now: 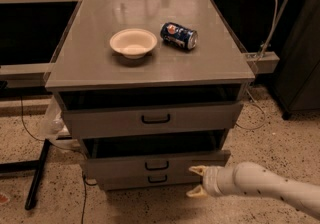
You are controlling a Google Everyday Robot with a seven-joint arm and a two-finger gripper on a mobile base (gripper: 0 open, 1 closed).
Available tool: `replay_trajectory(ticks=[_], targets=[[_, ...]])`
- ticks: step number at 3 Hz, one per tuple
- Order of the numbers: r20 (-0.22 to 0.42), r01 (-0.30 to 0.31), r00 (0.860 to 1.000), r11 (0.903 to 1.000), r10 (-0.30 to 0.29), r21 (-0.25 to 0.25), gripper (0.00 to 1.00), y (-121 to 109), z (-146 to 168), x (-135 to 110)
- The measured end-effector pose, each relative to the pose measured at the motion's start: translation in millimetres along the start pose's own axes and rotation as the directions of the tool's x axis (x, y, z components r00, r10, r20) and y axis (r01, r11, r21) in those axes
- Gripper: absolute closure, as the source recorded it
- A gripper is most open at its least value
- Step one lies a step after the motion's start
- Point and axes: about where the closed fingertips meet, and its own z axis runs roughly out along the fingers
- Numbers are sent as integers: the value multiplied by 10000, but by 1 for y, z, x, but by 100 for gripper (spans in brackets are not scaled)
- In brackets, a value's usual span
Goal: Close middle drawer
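Note:
The middle drawer (120,165) is the second of three in the grey cabinet. It has a low grey front and a small black bar handle (156,165). It stands out only slightly, with a dark gap above its front. My gripper (196,181) is at the lower right, in front of the right part of the drawer front. Its two cream fingertips are spread apart and hold nothing. The upper fingertip (198,170) is at the drawer's front panel. The white arm (265,185) reaches in from the right edge.
The top drawer (110,120) stands out a little. The lowest drawer (125,182) sits just under the middle one. On the cabinet top (90,63) are a cream bowl (133,42) and a blue can (178,35) on its side. A black stand leg (36,175) lies at the left.

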Motion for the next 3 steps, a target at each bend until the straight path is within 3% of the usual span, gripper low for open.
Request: replay_trajectory(ticks=[1, 2, 3], targets=[[435, 738, 9962, 9968, -751, 309, 65, -63, 9, -13], [429, 1031, 9935, 9929, -1058, 601, 63, -121, 32, -16], [454, 1064, 9928, 9907, -1105, 844, 39, -136, 29, -21]])
